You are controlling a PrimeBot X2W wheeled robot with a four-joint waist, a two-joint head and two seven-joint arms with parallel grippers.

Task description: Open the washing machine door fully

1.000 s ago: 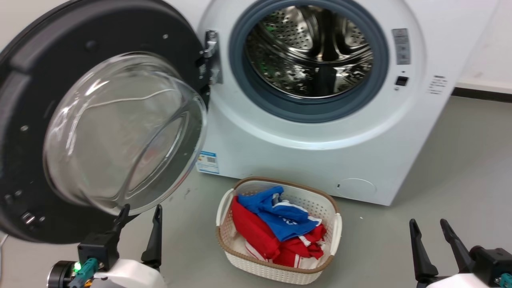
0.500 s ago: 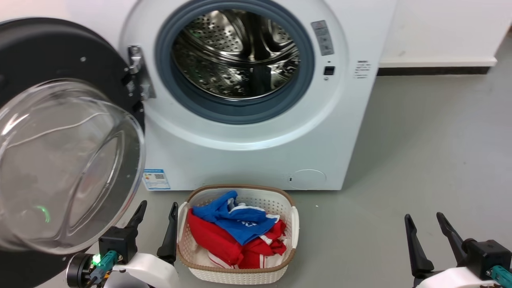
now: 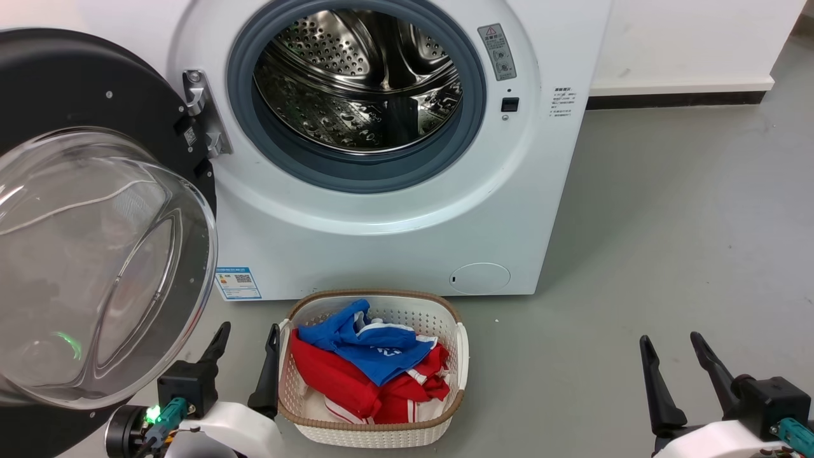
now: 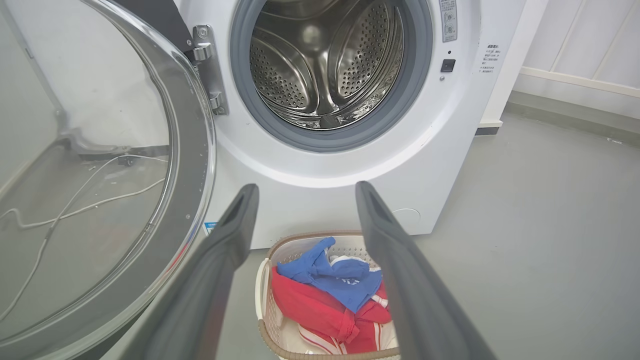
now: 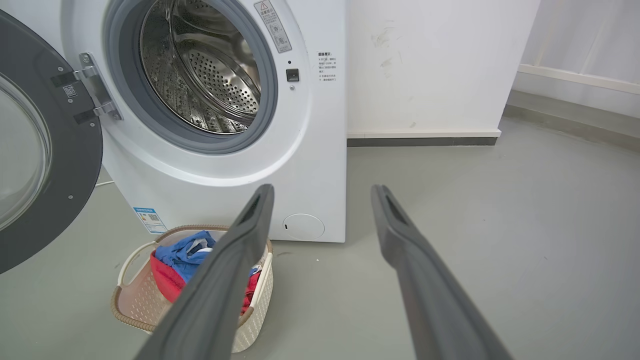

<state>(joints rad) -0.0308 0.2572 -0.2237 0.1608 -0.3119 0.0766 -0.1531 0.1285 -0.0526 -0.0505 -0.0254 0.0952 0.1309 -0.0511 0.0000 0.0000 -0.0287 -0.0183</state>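
Door: the large round glossy black washing machine door (image 3: 76,76) stands swung wide on its metal hinge (image 3: 202,114), at 9 o'clock from the drum mouth, with its inner face towards the head camera.
Window: a bulging clear bowl-shaped window (image 3: 95,267) projects from the black disc.
Machine: the white boxy front-loading washing machine (image 3: 394,222) shows its perforated steel drum (image 3: 356,83) bare inside the grey rubber gasket (image 3: 356,175). A blue label (image 3: 238,283) sits at 7 o'clock on its front and a round cap (image 3: 480,278) at 5 o'clock.
Basket: a white woven-rim laundry basket (image 3: 372,294) with red and blue clothes (image 3: 369,362) sits at 6 o'clock from the machine, on the grey floor (image 3: 668,222).
Left gripper: the left gripper (image 3: 249,331) is at 7 o'clock in the head view, between the door's lower edge and the basket. Its jaws are spread and empty.
Right gripper: the right gripper (image 3: 671,340) is at 5 o'clock, over bare floor. Its jaws are parted and grasp nothing.
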